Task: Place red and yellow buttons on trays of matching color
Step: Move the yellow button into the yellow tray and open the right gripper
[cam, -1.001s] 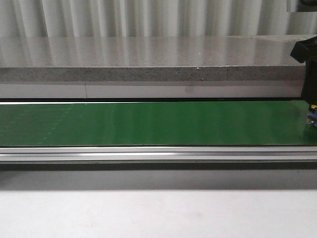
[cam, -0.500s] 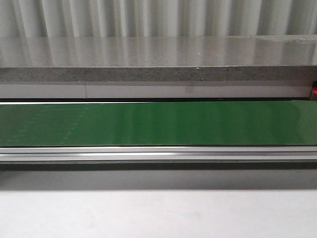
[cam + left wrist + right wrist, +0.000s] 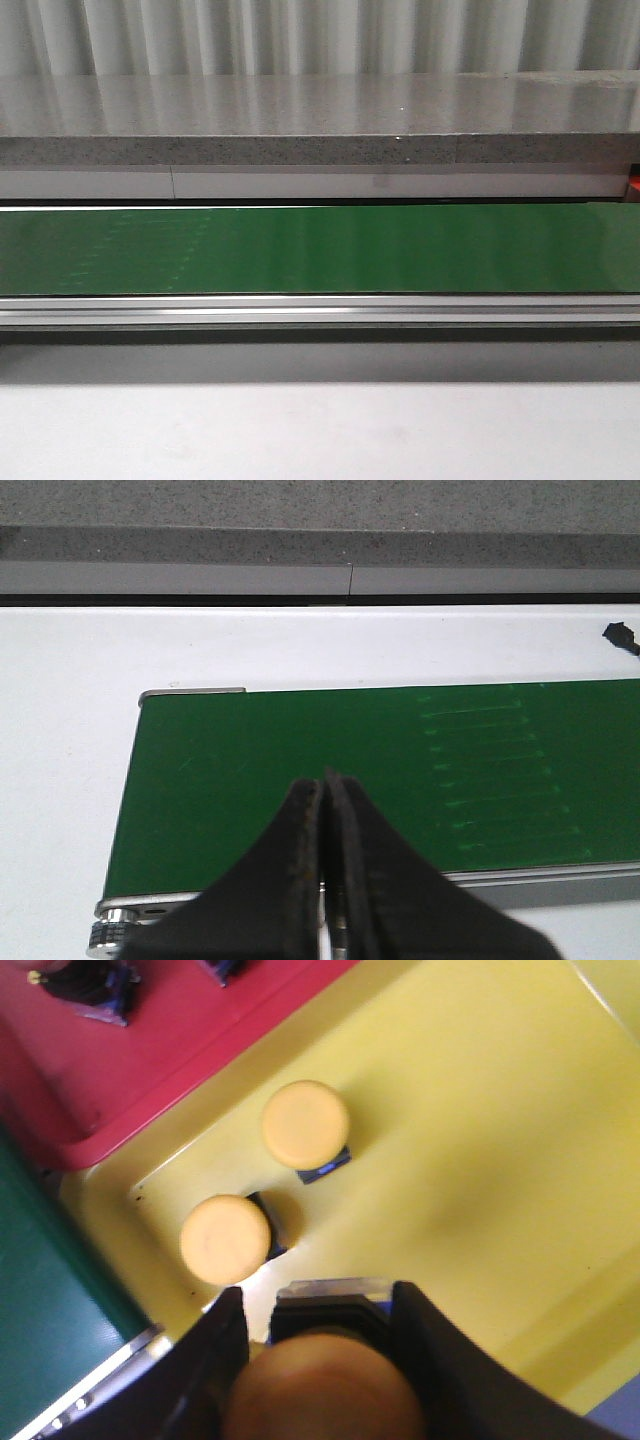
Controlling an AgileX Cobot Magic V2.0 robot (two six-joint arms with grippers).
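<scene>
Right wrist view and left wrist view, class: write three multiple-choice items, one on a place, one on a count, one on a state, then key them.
1. The right end effector hangs over which tray?
A. red
B. yellow
C. neither

2. How many yellow buttons already rest on the yellow tray?
A. none
B. two
C. four

3. The left end effector over the green belt is
A. shut, empty
B. wide open
C. holding a button

Key: B, yellow surface lies under it; B, one button and another sit there; A, fingers meet with nothing between.

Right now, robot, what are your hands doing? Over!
Left gripper shut, empty, over green belt. Right gripper shut on yellow button, above yellow tray. Two buttons there already. Nothing blocking.
</scene>
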